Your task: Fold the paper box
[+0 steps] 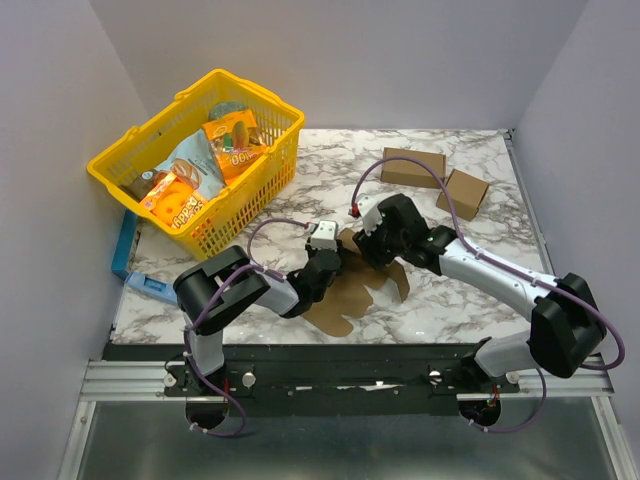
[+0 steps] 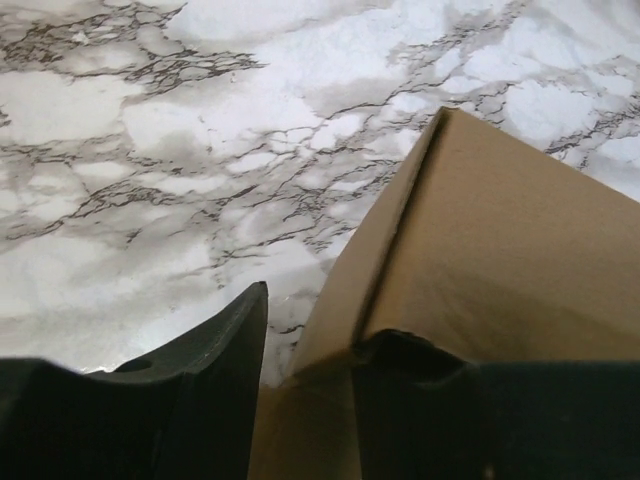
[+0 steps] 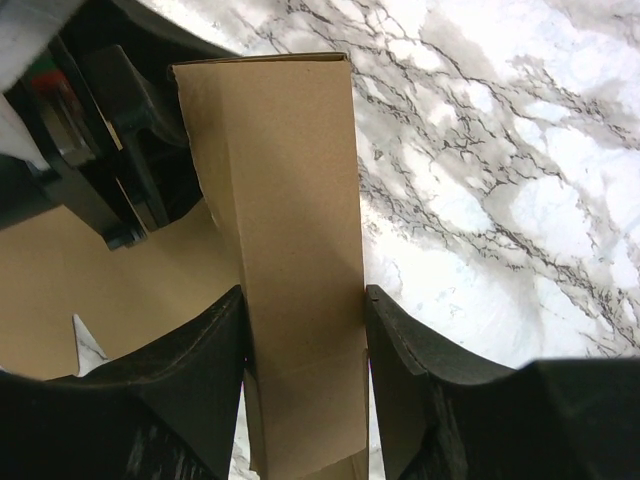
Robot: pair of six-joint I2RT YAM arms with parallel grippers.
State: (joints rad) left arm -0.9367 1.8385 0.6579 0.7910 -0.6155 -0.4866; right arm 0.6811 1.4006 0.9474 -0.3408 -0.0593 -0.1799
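A white marble-patterned table [image 1: 440, 300] is filling most of the top view. A yellow plastic mesh basket [image 1: 255, 185] is sitting at its upper left, holding colourful snack packets [image 1: 215, 150]. The two arms are reaching in from the bottom edge and meeting near the centre over the plain brown cardboard paper box [image 1: 345, 295], which is lying partly opened out just below the middle of the frame.

The right gripper [image 3: 300, 300] is clamping an upright panel of the paper box [image 3: 280, 180] between its black fingers [image 3: 200, 350], both touching the panel's edges. The left gripper [image 2: 310, 400] is straddling a raised, creased wall of the paper box [image 2: 500, 240]; I cannot tell whether it is pinching the cardboard.

A long brown cardboard cuboid [image 1: 412, 167] and a squarish brown cardboard cuboid [image 1: 462, 193] are resting side by side at the upper right. A flat blue object [image 1: 128, 255] is lying at the left edge.
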